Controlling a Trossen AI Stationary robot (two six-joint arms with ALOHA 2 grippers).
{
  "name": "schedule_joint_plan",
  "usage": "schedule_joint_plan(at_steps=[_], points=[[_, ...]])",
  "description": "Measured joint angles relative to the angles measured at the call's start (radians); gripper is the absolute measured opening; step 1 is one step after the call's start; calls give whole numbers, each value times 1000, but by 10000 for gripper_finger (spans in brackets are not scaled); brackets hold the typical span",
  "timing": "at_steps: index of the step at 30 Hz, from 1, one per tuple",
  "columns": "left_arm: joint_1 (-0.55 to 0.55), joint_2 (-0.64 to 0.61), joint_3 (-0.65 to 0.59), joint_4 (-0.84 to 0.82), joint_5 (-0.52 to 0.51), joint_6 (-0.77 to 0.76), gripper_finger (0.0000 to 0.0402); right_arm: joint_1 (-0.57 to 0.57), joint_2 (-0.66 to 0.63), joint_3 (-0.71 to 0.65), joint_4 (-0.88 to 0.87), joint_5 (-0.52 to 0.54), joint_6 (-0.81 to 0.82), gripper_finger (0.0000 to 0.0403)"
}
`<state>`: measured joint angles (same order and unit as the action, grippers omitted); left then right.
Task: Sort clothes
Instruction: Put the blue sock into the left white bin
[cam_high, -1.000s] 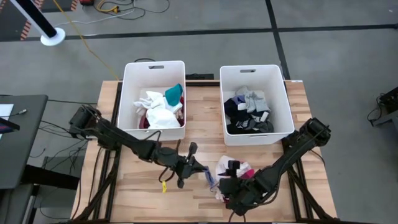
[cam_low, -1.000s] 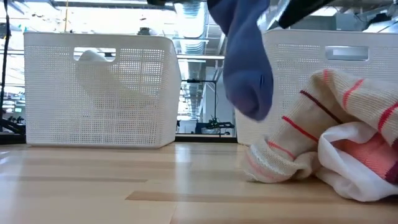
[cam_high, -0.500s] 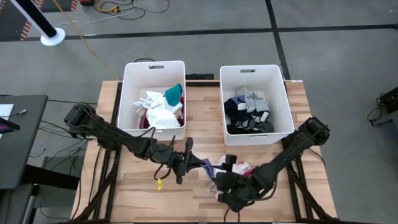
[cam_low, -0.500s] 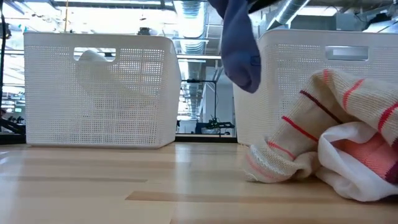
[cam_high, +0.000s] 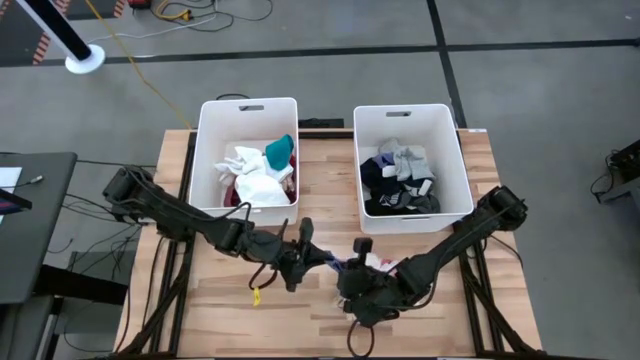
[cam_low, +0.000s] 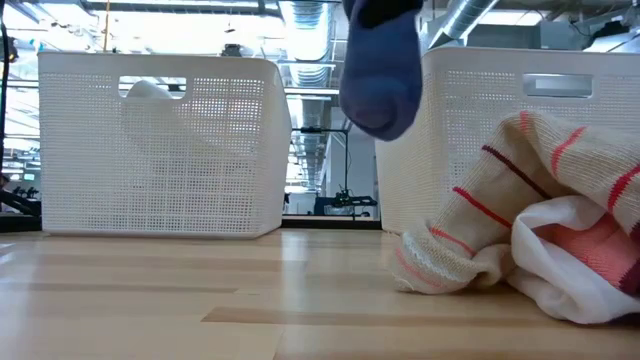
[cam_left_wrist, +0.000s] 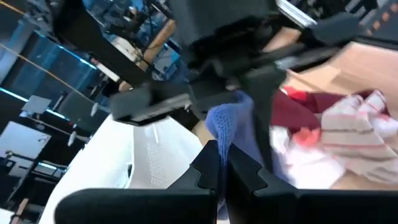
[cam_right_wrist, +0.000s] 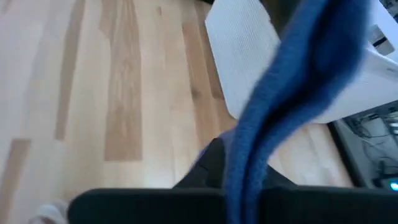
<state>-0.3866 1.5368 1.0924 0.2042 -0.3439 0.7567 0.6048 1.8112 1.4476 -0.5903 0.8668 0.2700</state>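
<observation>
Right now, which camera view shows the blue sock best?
The right wrist view: the blue sock hangs large in it. The low view shows its hanging toe, the left wrist view a fold, and the high view only a sliver.

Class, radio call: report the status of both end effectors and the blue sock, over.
Left end effector shut on blue sock. Right end effector shut on the same sock, lifted between them. Striped pile beside them on table; nothing blocking.

Soft matt knit on the blue sock. The striped cream garment looks ribbed, woolly cloth. Both white bins are perforated plastic, faintly glossy. The table is pale planked wood, smooth with a satin sheen.
</observation>
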Motion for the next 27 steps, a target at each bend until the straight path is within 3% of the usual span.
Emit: schedule_joint_plan(at_steps=[7, 15, 22, 27], points=[[-3, 0, 41, -99, -76, 24, 26, 4, 0, 119, -214, 90, -9, 8], [-6, -16, 40, -172, -190, 47, 134, 4, 0, 274, -453, 167, -8, 2], [-6, -130, 41, -270, -243, -76, 233, -14, 1, 403, -715, 232, 71, 1], [-6, -230, 41, -488, -237, -240, 252, -44, 1, 486, -943, 266, 210, 0]])
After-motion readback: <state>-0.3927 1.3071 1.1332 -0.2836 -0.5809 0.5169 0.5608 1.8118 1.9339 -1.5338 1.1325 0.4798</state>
